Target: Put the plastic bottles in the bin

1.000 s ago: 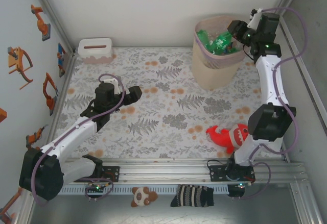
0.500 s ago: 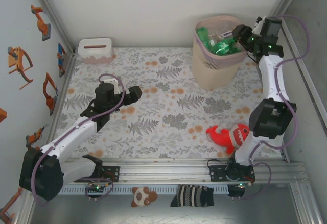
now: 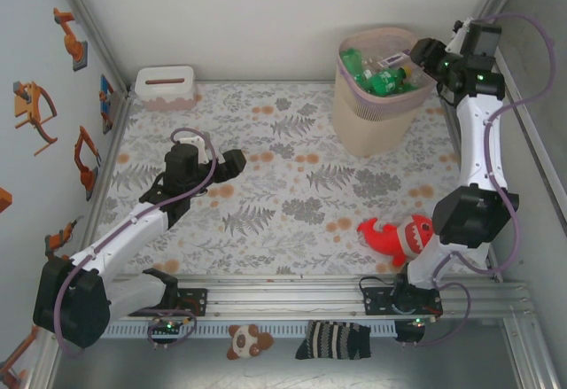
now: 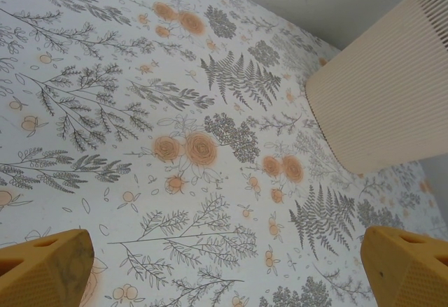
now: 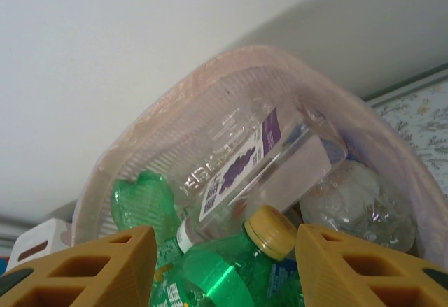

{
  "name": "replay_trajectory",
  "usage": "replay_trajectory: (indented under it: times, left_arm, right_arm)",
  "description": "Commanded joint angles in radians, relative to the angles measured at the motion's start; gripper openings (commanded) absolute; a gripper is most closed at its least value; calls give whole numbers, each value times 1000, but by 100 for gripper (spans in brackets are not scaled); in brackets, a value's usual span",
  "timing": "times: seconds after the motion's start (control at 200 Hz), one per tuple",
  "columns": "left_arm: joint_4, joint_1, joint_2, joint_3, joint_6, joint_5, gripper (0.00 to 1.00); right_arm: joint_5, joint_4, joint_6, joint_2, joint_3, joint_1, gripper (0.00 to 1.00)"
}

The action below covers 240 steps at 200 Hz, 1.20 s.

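Release step, by judgement: the right gripper [image 3: 422, 52] is hovering at the far-right rim of the bin [image 3: 372, 132], claw spread, pinching nothing. The plastic bottles [image 3: 379, 74], green and clear, are lying piled inside. The left gripper [image 3: 237, 164] is hanging spread wide, mid-left. The next move probably calls for lifting clear of the rim.

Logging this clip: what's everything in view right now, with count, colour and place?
plastic bottles: several, green and clear, inside the bin
bin: one, beige with pink rim, far right corner
white box: one, far left corner
plush shark: one, red, by the right arm's base
plush toy: one, brown and white, near edge
striped cloth: one, dark, beside it
left gripper: open, left of centre
right gripper: open, at the bin's rim
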<state>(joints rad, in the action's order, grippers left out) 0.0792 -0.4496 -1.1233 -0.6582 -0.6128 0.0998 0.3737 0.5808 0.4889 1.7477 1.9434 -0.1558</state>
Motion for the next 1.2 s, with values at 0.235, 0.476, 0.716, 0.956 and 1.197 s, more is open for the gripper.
replay_trajectory:
  times: [0.235, 0.476, 0.716, 0.956, 1.197]
  left_arm:
    - [-164, 40, 1, -88, 198, -103, 99]
    - [-255, 102, 21, -97, 304, -248, 97]
    - [-219, 170, 25, -50, 388, -377, 97]
    - [-52, 227, 24, 73, 534, -478, 97]
    - [234, 275, -27, 229, 618, -446, 97]
  right_arm:
    - [-156, 111, -200, -262, -226, -1, 90]
    - [-246, 53, -237, -513, -563, 0, 99]
    - [-340, -223, -254, -673, -975, 12, 99]
    - [-403, -588, -260, -609, -1260, 41, 99]
    - [-516, -1033, -296, -427, -1452, 115, 99]
